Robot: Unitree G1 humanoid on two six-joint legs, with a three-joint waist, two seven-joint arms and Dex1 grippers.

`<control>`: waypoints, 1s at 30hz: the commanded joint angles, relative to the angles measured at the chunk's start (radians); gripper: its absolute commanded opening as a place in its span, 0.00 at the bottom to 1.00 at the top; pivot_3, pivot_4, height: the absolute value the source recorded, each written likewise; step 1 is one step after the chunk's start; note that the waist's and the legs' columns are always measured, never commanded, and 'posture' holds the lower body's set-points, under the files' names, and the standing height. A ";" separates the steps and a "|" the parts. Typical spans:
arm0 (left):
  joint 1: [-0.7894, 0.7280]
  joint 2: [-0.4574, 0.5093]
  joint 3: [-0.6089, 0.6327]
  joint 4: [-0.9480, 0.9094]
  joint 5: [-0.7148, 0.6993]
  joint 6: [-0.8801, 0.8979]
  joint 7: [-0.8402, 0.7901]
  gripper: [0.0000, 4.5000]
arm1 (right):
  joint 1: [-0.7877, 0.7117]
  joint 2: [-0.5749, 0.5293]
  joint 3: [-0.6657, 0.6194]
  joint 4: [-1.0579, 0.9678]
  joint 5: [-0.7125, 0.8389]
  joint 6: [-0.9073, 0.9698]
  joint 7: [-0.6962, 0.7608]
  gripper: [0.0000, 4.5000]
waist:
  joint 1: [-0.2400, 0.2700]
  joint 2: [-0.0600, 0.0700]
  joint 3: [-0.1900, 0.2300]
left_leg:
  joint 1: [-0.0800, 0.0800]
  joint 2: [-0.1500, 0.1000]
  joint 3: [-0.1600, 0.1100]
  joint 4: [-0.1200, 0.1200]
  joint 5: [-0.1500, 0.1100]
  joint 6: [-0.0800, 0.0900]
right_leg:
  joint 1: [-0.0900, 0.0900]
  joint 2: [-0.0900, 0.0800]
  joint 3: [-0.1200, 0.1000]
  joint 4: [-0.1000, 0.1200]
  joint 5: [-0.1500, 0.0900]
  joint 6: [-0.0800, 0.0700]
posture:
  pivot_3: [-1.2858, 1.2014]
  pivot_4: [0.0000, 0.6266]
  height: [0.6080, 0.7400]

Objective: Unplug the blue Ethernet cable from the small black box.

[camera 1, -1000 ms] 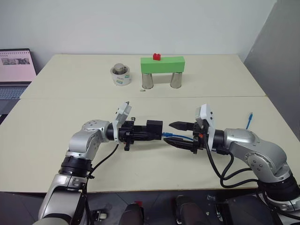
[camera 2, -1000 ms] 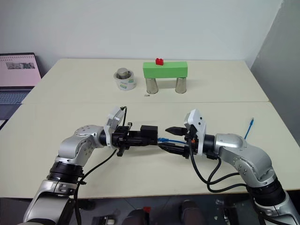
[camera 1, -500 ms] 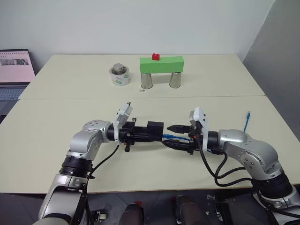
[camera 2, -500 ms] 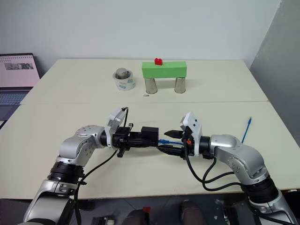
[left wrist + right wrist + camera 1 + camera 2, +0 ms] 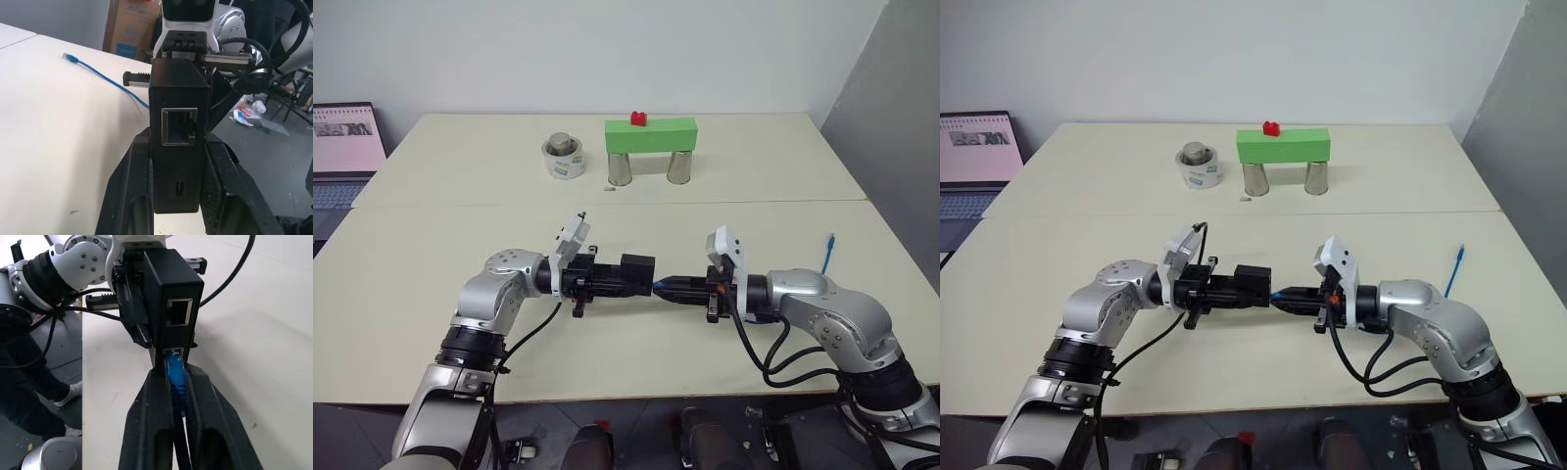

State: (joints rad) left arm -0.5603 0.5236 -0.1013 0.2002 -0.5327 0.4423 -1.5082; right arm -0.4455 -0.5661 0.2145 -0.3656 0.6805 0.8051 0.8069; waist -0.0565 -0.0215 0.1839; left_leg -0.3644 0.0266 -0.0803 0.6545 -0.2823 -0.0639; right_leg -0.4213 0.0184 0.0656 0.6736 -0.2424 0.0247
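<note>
Right wrist: right claw [image 5: 177, 374] now clamped on blue cable [image 5: 176, 373]

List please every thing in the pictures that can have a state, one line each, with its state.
small black box: held in the left pincer, above the table.
blue Ethernet cable: plugged into the box; far end lying on the table.
right pincer: shut on the cable's plug.
laptop: open, screen lit.
second port of the box: empty.

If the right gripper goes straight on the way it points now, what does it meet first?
Most likely the small black box: the right gripper, shut on the blue Ethernet cable at its plug, points directly at the box, which the left gripper holds. The gap looks very small.
</note>
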 commanded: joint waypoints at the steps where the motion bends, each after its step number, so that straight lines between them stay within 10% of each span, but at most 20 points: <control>1: 0.001 0.008 -0.011 -0.040 0.003 -0.025 -0.030 0.17 | -0.031 -0.009 -0.022 -0.005 0.003 0.012 0.022 0.01 | 0.000 0.000 0.000 | 0.000 0.000 0.000 0.000 0.000 0.000 | 0.000 0.000 0.000 0.000 0.000 0.000 | 0.52 0.24 1.00; 25: 0.027 0.095 0.006 0.038 0.095 -0.161 -0.013 0.17 | 0.005 -0.113 -0.009 0.033 -0.081 0.008 0.120 0.01 | -0.001 0.000 0.000 | -0.001 0.000 0.000 0.000 0.000 0.000 | -0.001 0.000 0.000 -0.002 0.000 0.000 | 0.52 0.24 1.00; 30: 0.047 0.081 0.042 0.023 0.085 -0.139 0.063 0.17 | -0.072 -0.025 -0.013 0.349 -0.364 -0.251 -0.131 0.01 | -0.002 -0.001 0.001 | -0.001 0.000 0.000 0.000 0.000 0.001 | -0.001 0.000 0.000 -0.002 0.000 0.000 | 0.52 0.24 1.00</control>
State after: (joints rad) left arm -0.5175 0.6096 -0.1008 0.2473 -0.4308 0.3021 -1.4848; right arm -0.4635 -0.6069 0.2266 -0.1655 0.4593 0.6923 0.8050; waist -0.0590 -0.0228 0.1849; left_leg -0.3650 0.0270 -0.0795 0.6544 -0.2827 -0.0632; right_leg -0.4219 0.0186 0.0661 0.6722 -0.2422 0.0253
